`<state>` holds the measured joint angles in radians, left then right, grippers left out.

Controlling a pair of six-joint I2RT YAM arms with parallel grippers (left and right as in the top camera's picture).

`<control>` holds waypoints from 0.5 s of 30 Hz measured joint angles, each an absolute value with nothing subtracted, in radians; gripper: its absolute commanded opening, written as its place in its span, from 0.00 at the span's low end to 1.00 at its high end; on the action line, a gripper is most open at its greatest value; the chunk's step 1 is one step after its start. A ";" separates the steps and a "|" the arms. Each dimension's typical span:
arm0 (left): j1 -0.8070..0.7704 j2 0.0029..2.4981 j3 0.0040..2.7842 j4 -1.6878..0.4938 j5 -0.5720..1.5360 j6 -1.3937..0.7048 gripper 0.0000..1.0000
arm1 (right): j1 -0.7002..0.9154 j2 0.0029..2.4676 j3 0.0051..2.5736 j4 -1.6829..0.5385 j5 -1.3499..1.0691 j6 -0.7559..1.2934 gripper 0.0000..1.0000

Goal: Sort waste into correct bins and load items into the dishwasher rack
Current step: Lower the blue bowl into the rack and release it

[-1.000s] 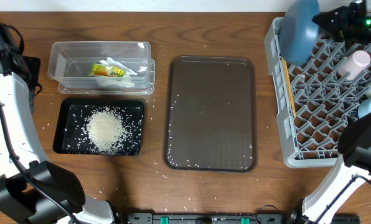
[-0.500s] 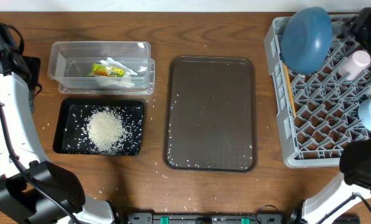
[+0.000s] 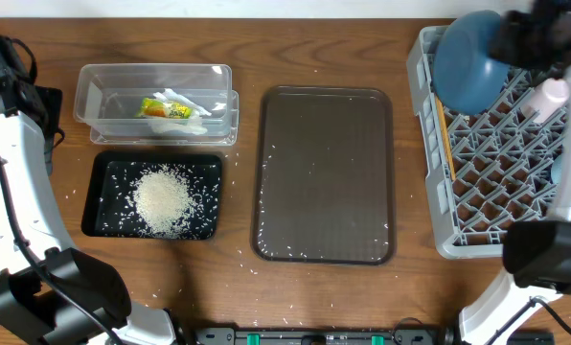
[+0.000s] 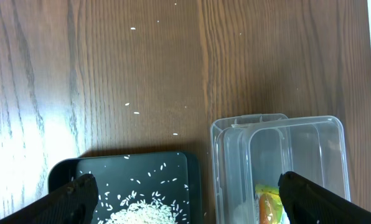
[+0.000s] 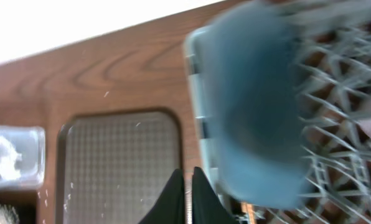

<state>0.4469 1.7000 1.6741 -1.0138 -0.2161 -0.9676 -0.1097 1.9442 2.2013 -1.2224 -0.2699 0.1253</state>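
The dark-blue bowl (image 3: 469, 59) leans in a corner of the grey dishwasher rack (image 3: 487, 163). The right fingers (image 5: 173, 199) are almost closed and empty. The left fingers (image 4: 76, 193) are wide above the tabletop (image 3: 314, 48).

Smear, cover, crop
Right wrist view is motion-blurred — dark-blue bowl (image 5: 254, 106) and dishwasher rack (image 5: 335, 81) lack edges. Overhead, the blurred right arm (image 3: 539, 29) covers the rack's far right corner; the left wrist view crops black tray (image 4: 111, 171) and clear container (image 4: 297, 149).
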 measured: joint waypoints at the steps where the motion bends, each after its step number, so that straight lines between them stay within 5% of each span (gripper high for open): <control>1: 0.447 1.700 1.674 -1.014 -0.216 -0.968 0.95 | -0.091 1.947 2.201 -1.222 -0.261 0.119 0.01; 15: 0.447 1.700 1.674 -1.013 -0.216 -0.968 0.95 | -0.025 2.137 2.190 -1.208 0.078 0.174 0.01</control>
